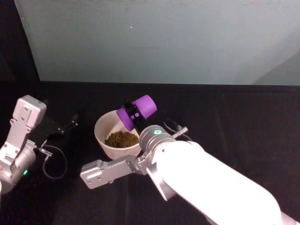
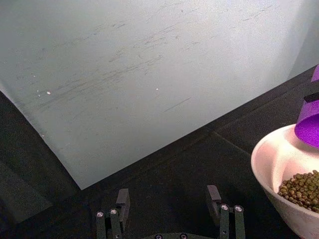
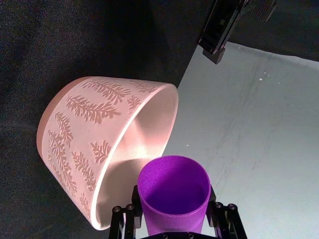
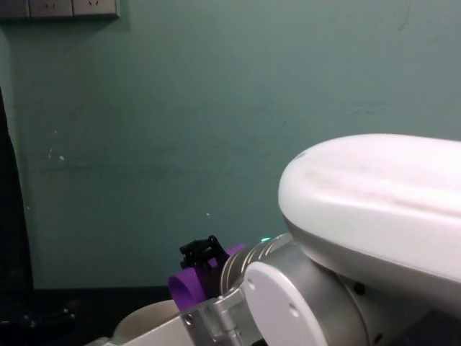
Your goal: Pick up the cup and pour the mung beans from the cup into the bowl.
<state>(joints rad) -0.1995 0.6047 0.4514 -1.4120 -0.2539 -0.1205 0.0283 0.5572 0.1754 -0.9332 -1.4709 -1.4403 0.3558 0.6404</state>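
In the head view the right hand pinches the purple cup between its black fingers and holds it tipped on its side above the far right rim of the bowl, mouth slanting down toward the bowl and base raised toward the far edge of the desk. The bowl stands well in from that far edge, and a heap of mung beans lies in its bottom. The white right arm reaches in from the near right corner. The left hand hangs low toward the desk's left side, beside the bowl but apart from it, on its grey arm. In the left wrist view the left hand's two fingers are spread wide with nothing between them, pointing at the pale wall beyond the desk's far edge; the bowl's pinkish wall, the green-brown beans inside and the lower part of the cup above the rim show at one side. In the right wrist view the cup sits clamped between the right hand's fingers, its smooth purple inner wall in sight, its lip just beside the bowl's rim; the bowl's outer wall bears a raised leaf pattern. In the chest view the big white right arm fills the foreground, and behind it the tilted cup, a black finger on top of it, hangs just above the bowl's rim.
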